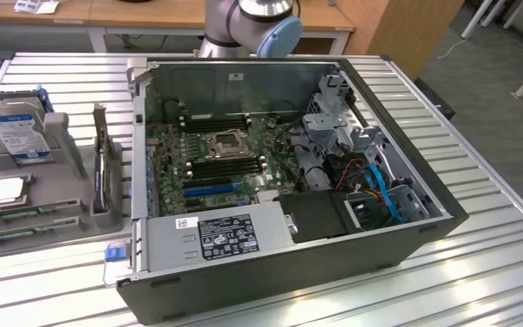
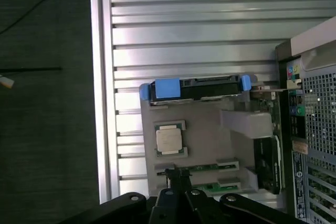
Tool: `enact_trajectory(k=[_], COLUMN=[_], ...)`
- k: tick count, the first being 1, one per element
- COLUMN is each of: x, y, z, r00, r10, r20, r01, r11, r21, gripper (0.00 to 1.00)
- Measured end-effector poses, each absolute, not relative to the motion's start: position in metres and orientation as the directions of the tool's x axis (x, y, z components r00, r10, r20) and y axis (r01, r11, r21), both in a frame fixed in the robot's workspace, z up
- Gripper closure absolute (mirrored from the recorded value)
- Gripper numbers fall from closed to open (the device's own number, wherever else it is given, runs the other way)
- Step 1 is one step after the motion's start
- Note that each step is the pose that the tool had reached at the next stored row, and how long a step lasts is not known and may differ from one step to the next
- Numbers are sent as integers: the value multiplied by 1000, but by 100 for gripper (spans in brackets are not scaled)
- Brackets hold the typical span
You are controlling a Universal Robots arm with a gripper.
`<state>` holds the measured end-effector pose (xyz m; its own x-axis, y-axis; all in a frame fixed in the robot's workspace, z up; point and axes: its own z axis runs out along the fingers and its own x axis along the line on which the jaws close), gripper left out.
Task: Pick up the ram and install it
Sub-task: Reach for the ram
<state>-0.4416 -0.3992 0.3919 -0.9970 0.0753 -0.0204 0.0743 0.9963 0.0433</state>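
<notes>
We see the gripper (image 2: 172, 182) pinched shut, holding nothing, hovering over the gray holder (image 2: 210, 137). The ram (image 2: 207, 167) sits slotted there, probably so it stays put for grabbing, beside the computer case (image 1: 271, 286).

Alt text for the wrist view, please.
The black tool, shut, hangs over a grey holder tray carrying two thin green ram sticks, a square silver processor and a blue-handled hard drive, on a slatted metal table.

I saw the open PC case (image 1: 289, 272) on the slatted table (image 1: 479, 286), with a grey fixture (image 1: 66, 136) just beside it holding a hard drive (image 1: 14, 133) and a CPU (image 1: 7, 192).
</notes>
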Motion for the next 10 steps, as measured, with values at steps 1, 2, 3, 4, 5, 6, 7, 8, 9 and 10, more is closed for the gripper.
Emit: enact_trajectory(k=[1, 2, 3, 4, 5, 6, 7, 8, 9, 10], x=[-438, -433, -429, -425, -421, -416, -412, -408, -404, -399], y=[-399, -399, -399, -399, -399, -399, -399, -399, -399, -399], z=[392, 392, 392, 392, 392, 392, 392, 392, 392, 392], r00=[-997, -997, -997, -997, -997, -997, -997, -997, -997, -997], r10=[75, 75, 75, 75, 75, 75, 75, 75, 75, 75], r20=[-19, -18, -18, -17, -16, -15, -15, -14, -13, -12], r01=[74, 74, 74, 74, 74, 74, 74, 74, 74, 74], r11=[996, 996, 996, 996, 996, 996, 996, 996, 996, 996], r21=[43, 43, 43, 43, 43, 43, 43, 43, 43, 43], gripper=[90, 90, 90, 90, 90, 90, 90, 90, 90, 90])
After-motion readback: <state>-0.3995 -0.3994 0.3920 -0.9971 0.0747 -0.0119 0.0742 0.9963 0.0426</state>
